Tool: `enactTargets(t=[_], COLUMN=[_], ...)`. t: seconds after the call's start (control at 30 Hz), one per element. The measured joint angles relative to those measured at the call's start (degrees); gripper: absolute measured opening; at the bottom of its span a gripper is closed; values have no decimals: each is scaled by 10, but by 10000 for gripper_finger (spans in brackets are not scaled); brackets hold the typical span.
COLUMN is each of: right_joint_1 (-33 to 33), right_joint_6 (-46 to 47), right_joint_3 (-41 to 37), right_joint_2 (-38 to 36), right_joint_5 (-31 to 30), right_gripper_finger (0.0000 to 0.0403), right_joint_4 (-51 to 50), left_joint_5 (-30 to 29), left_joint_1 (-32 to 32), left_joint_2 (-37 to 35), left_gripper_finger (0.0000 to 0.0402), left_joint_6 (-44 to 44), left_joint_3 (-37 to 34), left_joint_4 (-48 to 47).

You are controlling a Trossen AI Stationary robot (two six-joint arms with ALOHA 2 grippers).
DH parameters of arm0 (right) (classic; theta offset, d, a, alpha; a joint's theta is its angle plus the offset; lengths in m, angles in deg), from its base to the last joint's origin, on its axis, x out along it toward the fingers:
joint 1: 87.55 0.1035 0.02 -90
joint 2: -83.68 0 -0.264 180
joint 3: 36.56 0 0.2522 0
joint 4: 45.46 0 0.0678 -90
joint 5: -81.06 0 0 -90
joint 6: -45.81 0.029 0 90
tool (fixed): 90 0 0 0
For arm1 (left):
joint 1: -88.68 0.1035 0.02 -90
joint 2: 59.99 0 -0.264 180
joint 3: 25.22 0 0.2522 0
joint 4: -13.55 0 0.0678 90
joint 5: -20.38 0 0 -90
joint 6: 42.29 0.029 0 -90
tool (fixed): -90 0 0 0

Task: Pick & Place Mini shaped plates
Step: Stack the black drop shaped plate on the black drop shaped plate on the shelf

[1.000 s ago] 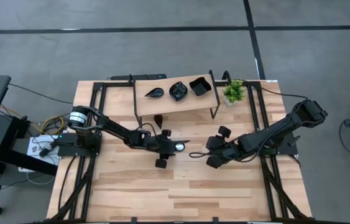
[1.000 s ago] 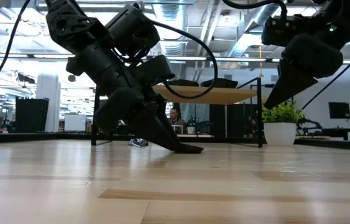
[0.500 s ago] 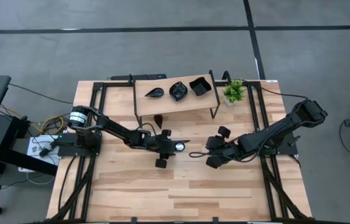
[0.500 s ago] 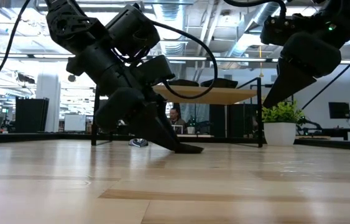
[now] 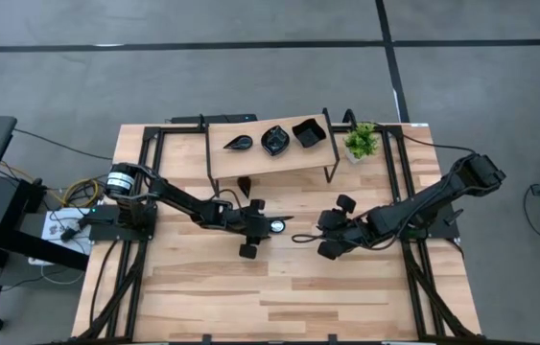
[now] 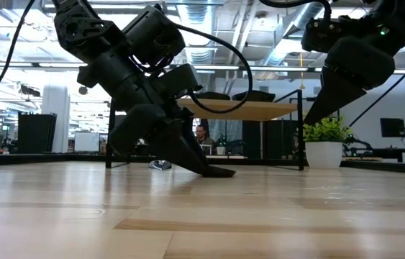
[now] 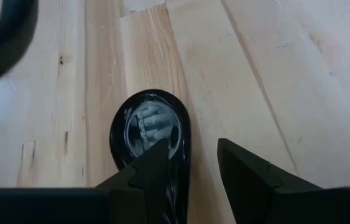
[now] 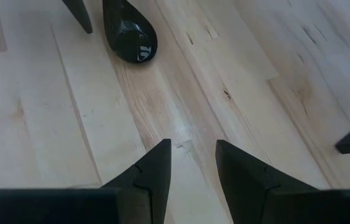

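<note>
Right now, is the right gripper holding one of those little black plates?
No, the right gripper has nothing between its open fingers; the teardrop-shaped plate lies apart on the table.

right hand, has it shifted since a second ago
No. In the low view the right hand hangs at the same spot beside the potted plant, just above the wooden shelf's level, empty.
</note>
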Motion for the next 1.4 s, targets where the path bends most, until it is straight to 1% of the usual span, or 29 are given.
enactTargets(t=[0.13,0.3,0.6,0.8,1.27,1.4], right_joint_1=[0,0,0,0,0,0], right_joint_6=[0,0,0,0,0,0], right_joint_3=[0,0,0,0,0,0], right_joint_2=[0,0,0,0,0,0], right_joint_5=[0,0,0,0,0,0], right_gripper_finger=[122,122,122,122,122,122], right_joint_4=[0,0,0,0,0,0], left_joint_5=[3,24,28,58,51,51], left_joint_1=[0,6,22,20,20,20], left_joint_2=[0,0,0,5,11,12], left_gripper_finger=[140,140,140,140,140,129], left_joint_6=[0,-9,-11,-11,-11,-11], left_joint_3=[0,0,0,0,0,0], left_joint_4=[0,0,0,1,3,3])
